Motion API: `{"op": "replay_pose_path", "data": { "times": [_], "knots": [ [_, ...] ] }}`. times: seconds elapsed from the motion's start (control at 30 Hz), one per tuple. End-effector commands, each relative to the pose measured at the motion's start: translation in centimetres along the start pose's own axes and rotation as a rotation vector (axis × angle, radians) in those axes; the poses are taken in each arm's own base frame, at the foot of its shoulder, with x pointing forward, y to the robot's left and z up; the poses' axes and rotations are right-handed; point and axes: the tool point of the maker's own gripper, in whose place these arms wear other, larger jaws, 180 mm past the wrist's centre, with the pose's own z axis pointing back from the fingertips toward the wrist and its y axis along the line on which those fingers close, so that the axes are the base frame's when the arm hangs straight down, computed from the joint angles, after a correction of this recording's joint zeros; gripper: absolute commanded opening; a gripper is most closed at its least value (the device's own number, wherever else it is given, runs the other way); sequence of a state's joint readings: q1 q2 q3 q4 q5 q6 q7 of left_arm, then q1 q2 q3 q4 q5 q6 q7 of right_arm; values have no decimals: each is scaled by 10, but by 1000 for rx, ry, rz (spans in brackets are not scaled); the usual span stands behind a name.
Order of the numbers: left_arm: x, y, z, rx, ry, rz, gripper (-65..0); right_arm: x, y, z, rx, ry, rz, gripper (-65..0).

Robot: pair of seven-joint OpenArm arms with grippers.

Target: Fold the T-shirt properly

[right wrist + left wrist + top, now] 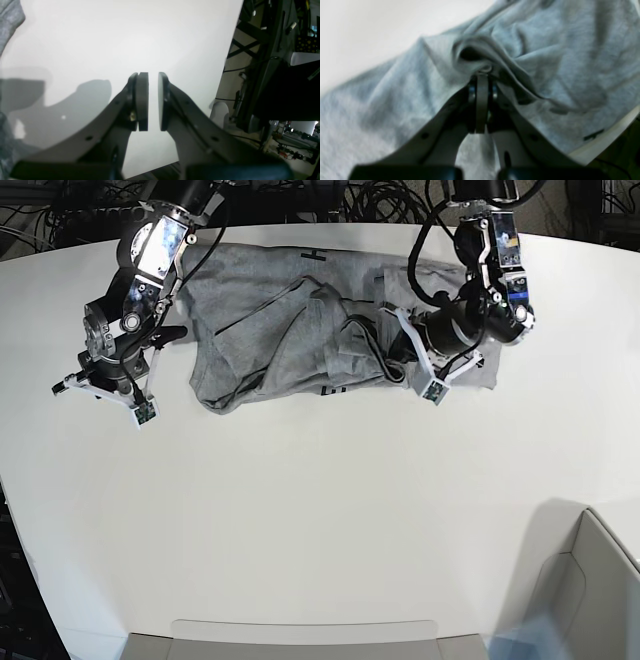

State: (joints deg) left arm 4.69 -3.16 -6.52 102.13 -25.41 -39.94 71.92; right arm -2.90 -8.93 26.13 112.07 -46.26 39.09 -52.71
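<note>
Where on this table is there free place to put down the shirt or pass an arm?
The wide white table between the T-shirt and the near edge is bare. The strip left of the shirt holds the right tool, nearly shut over bare table. Crowded: the shirt's right end, where the left tool is shut on bunched cloth.

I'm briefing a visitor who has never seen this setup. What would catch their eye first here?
First, the crumpled heather-grey cotton T-shirt, lying bunched at the far side of the white table. Next, the left gripper, its jaws shut on a gathered fold of that cloth at the shirt's right end in the base view. The right gripper hovers over bare table beside the shirt, jaws slightly apart, holding nothing.
</note>
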Motion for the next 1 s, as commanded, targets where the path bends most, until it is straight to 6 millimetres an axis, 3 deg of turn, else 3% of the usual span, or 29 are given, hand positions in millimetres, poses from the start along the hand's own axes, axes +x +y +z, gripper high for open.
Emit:
{"op": "replay_pose_path", "data": {
  "times": [0.0, 0.27, 0.47, 0.67, 0.9, 0.97],
  "knots": [
    [15, 1, 2, -1, -45, -9, -650, 7, -8, 3, -17, -21, 7, -572],
    [22, -13, -20, -67, -46, 49, -650, 8, -8, 4, -19, -24, 7, -572],
    [25, -9, -10, -41, -66, 35, -650, 14, -11, 4, -22, -41, -3, -572],
    [9, 4, 5, 11, -16, -8, -650, 26, -9, 16, 37, -85, -91, -566],
    [-8, 11, 10, 29, 27, -15, -650, 5, 9, 23, 207, 16, -199, -407],
    [-9, 11, 10, 28, 30, -12, -650, 6, 14, 22, 259, -28, -255, -404]
  ]
}}
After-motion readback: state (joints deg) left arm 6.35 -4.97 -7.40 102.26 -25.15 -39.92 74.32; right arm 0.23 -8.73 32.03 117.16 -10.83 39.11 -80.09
